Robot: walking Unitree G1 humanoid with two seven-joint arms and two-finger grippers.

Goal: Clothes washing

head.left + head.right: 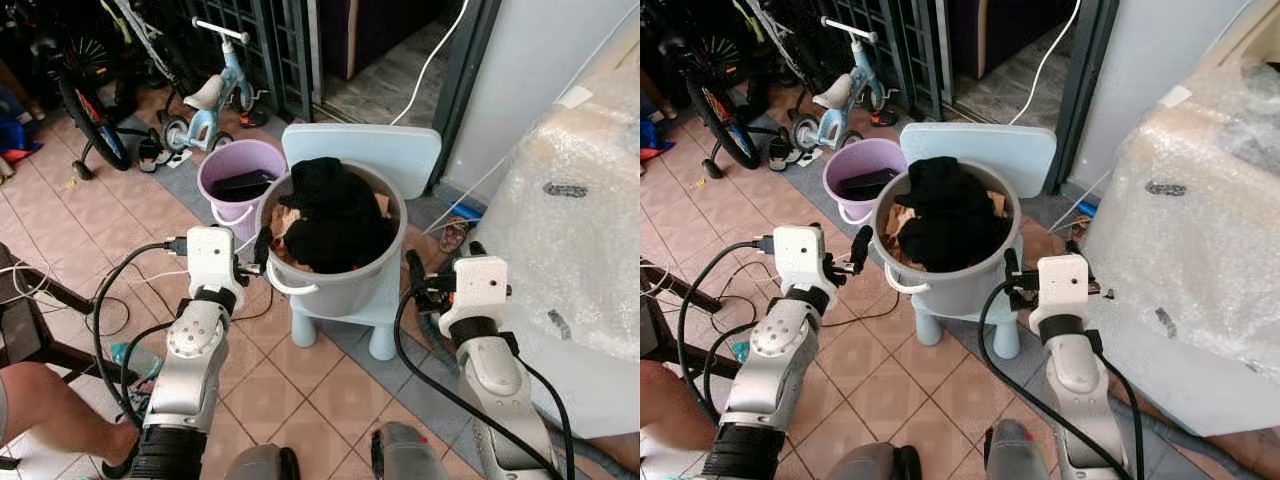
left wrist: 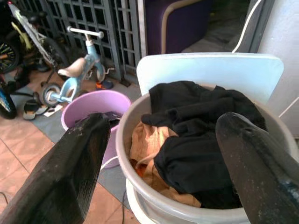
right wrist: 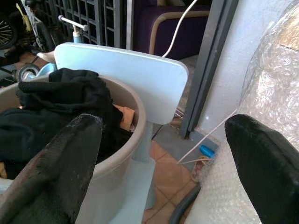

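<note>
A grey bucket [image 1: 340, 285] heaped with black clothes [image 1: 335, 215] and some tan cloth [image 2: 145, 144] stands on a pale blue child's chair [image 1: 400, 150]. My left gripper [image 1: 258, 255] is open at the bucket's left rim, by its white handle. In the left wrist view the wide-apart fingers [image 2: 70, 172] frame the bucket and the clothes. My right gripper [image 1: 440, 262] is open just to the right of the bucket's wall, holding nothing. Its fingers [image 3: 65, 172] frame the bucket's right side and the chair back [image 3: 140, 79].
A large appliance wrapped in bubble film [image 1: 570, 220] stands close on the right. To the left of the chair are a purple bucket [image 1: 235, 175], a child's bike [image 1: 215, 95] and a bicycle wheel [image 1: 90, 115]. Cables [image 1: 120, 300] trail on the tiled floor. A person's leg [image 1: 40, 400] is at bottom left.
</note>
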